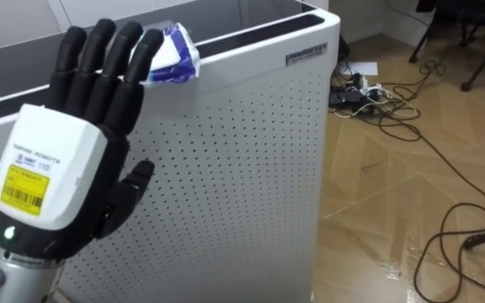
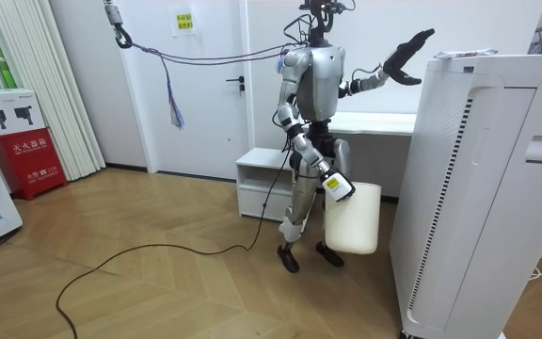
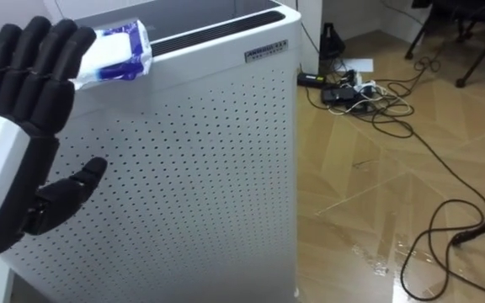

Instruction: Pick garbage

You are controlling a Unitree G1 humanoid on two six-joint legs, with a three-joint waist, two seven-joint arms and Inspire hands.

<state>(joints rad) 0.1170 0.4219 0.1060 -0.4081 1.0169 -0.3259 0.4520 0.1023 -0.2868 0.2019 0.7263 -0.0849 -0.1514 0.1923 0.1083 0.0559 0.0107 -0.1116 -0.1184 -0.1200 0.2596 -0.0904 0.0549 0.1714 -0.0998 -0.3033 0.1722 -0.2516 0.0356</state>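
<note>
The tall white perforated cabinet is the biggest thing in front of you. You stand close beside it in the room view, with the floor cables well off past its far corner. Next in size is the white bin, which hangs low at your right side. Your right hand is at the bin's upper edge and probably carries it, but I cannot tell its grip from that distance.

Your left hand is raised against the cabinet's upper face, back towards the camera. Its fingers are straight and together, the thumb is out to the side, and it holds nothing. The garbage, a crumpled blue-and-white wrapper, lies on the cabinet's top at the near edge, across part of the dark slot. Your fingertips seem to touch its left end.

The main risk is pushing rather than picking.
- **Pushing it away:** Straight fingers sliding forward would shove the light wrapper down into the slot or off the far side.
- **Weak grip:** With your arm stretched this high, the thumb may not get under the wrapper, so closing could pinch only a corner and let it slip.
- **The bin:** Leaning in closer could knock the bin against the cabinet.
</note>
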